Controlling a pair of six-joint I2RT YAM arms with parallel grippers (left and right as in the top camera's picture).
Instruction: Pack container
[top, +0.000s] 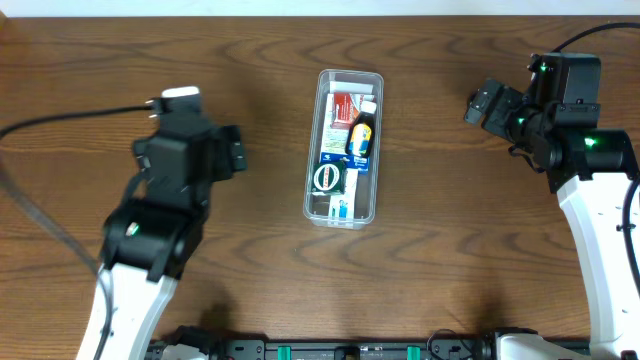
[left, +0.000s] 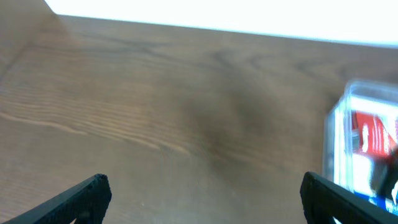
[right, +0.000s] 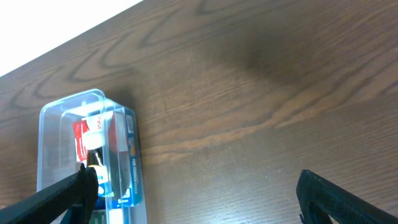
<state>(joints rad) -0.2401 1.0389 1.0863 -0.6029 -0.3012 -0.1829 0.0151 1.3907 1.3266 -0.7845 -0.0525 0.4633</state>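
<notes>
overhead: clear plastic rect container (top: 344, 145), rounded corners, woodgrain table (top: 420, 270).

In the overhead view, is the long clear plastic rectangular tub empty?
No, the long clear plastic rectangular tub holds several small packages, among them a red and white box.

Both arms are white below, with black wrist housings and black wedge-shaped jaws. Green lights (top: 590, 142) glow on the right arm (top: 598, 215); a black cable (top: 60, 125) trails from the left arm (top: 150, 240).
</notes>
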